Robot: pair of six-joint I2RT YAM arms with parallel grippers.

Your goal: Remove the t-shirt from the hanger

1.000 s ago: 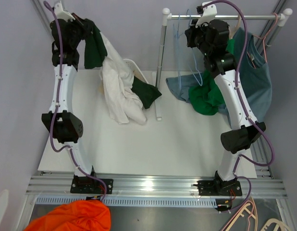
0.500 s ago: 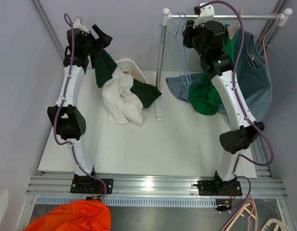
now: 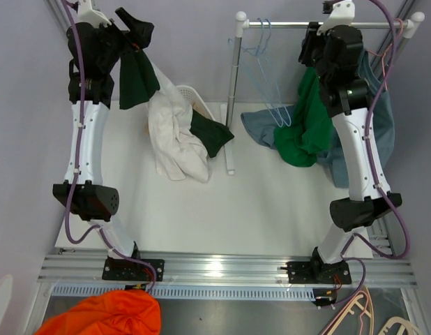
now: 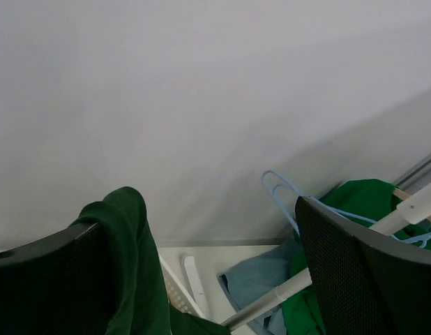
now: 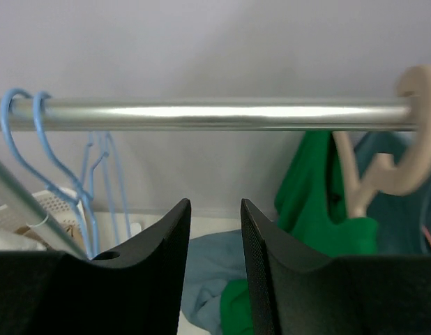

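Observation:
A bright green t-shirt hangs from a beige hanger on the metal rail; in the right wrist view the t-shirt drapes just left of the hook. My right gripper is open just below the rail, left of that hanger, with nothing between its fingers. In the top view the right gripper sits up at the rail. My left gripper is raised high at the back left, wide open. A dark green t-shirt is draped over its left finger and hangs down.
A white garment spills from a white basket. Empty blue hangers hang on the rail. A teal tank top hangs at the far right. A grey-blue garment lies on the table under the rack post.
Both grippers have opened. The left arm rose with the dark green t-shirt still draped over its finger. The right gripper moved right along the rail toward the beige hanger.

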